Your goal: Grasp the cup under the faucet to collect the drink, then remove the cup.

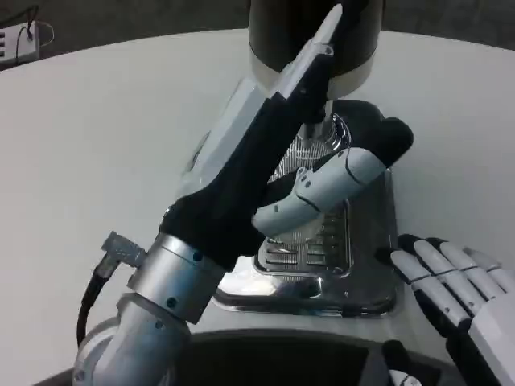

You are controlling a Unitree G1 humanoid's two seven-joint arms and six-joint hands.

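A clear ribbed cup (309,153) stands on the grille of the steel drip tray (372,277), right under the faucet of the dark dispenser (278,32). My left hand (298,173) is open in front of the cup. Its thumb (342,181) crosses in front of the cup, and its fingers (322,44) stretch up in front of the dispenser body. Most of the cup is hidden behind the hand; I cannot tell how full it is. My right hand (455,281) is held above the table at the lower right, fingers apart, holding nothing.
The tray's grille (310,249) shows below the thumb. A power strip (18,40) lies at the far left edge of the white round table (96,137). A dark curved edge (282,354) of my body fills the bottom.
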